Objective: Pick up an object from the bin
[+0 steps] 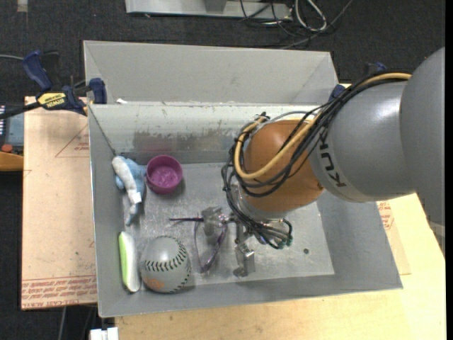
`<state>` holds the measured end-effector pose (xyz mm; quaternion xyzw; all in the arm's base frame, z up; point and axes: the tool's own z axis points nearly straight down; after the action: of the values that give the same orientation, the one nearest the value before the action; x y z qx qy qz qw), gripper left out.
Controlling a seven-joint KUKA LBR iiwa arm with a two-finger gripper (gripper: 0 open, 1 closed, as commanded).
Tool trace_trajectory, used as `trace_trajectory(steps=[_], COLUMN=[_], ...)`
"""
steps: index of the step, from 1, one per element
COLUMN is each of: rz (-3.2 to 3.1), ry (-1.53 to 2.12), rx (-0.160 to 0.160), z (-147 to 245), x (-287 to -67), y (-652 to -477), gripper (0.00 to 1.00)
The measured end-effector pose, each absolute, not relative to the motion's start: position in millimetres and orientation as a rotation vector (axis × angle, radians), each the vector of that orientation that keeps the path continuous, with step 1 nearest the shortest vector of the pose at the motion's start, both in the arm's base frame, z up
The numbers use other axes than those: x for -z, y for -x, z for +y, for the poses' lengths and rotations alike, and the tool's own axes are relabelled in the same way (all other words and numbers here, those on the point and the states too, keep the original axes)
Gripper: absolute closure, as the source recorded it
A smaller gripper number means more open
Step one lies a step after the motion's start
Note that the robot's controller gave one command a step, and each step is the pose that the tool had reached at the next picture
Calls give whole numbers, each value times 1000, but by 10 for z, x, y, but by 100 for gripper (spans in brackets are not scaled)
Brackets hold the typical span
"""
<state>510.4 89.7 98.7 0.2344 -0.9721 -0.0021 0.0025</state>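
Right of grey stitched ball [166,263], thin purple-framed glasses [209,245] lay flat on floor of grey metal bin [322,257]. Your gripper [244,258] hung low just beyond them, probably because so flat a target needs it. Open or closed: you couldn't tell.

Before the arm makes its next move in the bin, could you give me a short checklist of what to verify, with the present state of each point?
1. The claw is inside the bin, low near the front wall: ok.
2. A thing is close enough to pick: the purple glasses lie just left of the claw: ok.
3. The claw already grips the glasses: cannot tell.
4. The grey baseball lies apart from the claw, further left: ok.
5. The purple cup stands at the back left, well away from the claw: ok.
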Motion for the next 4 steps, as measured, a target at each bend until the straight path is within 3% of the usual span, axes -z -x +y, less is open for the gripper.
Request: trace_trajectory(steps=[1,2,4], rz=[-2809,-2985,-2984], ry=[-1421,-975,-974], rx=[3,9,10], z=[817,966,965], x=[-694,-707,-733], y=[-5094,-5177,-5170], gripper=[0,100,100])
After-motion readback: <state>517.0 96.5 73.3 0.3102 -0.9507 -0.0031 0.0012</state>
